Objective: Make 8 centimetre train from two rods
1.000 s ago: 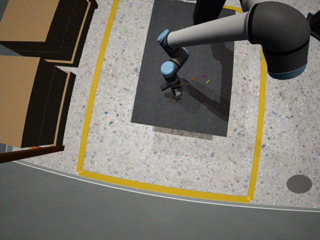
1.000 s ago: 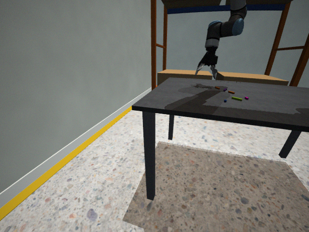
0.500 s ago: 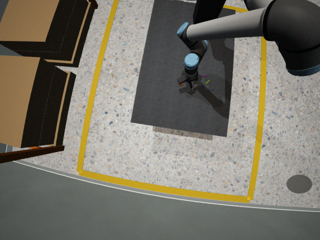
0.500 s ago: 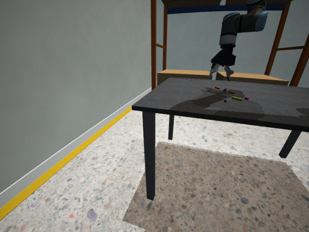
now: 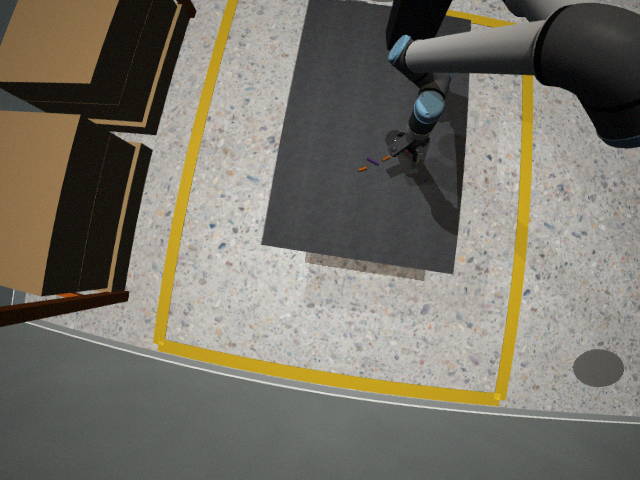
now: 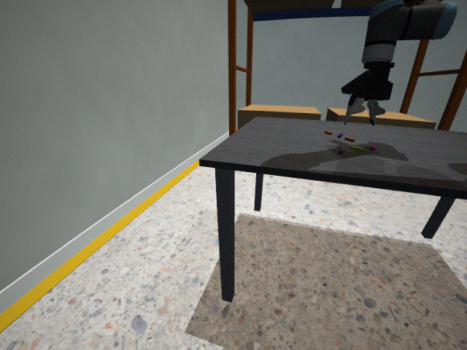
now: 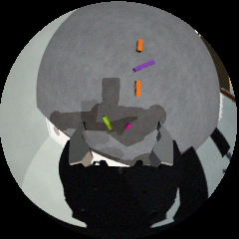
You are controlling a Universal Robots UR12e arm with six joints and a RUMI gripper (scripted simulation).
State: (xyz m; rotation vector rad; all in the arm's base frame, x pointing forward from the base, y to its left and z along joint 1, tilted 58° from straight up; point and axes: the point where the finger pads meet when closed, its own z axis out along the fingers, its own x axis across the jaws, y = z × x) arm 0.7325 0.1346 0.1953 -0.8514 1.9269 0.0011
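Arm point(image 5: 475, 54) point(image 6: 382, 31): reaching over bench point(image 5: 330, 206) point(image 6: 263, 143) point(image 7: 75, 65), wrist bent down. Tool point(image 5: 408, 149) point(image 6: 359, 123) point(image 7: 120, 122): raised, pointing down, fingers spread, nothing pinched.

Lime rod point(image 6: 357, 149) point(image 7: 108, 122) (landmark): on bench, below tool.
Magenta rod point(image 5: 409, 151) point(image 6: 372, 148) point(image 7: 127, 126): near lime rod, apart.
Blue rod point(image 5: 425, 180) point(image 6: 340, 152) point(image 7: 85, 123): lime rod's other side.
Near orange rod point(image 5: 386, 158) point(image 6: 349, 139) point(image 7: 137, 89): between lime and purple rods.
Purple rod point(image 5: 372, 161) point(image 6: 340, 135) point(image 7: 144, 66): beyond it, slanted.
Far orange rod point(image 5: 362, 168) point(image 6: 328, 132) point(image 7: 139, 45): farthest from lime rod.

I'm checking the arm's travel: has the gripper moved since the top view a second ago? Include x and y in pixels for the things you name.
Yes. In the top view the gripper point(image 5: 405, 155) point(image 6: 359, 124) point(image 7: 120, 122) has shifted across the dark table point(image 5: 330, 206) point(image 6: 263, 141) point(image 7: 65, 75), toward its right edge.
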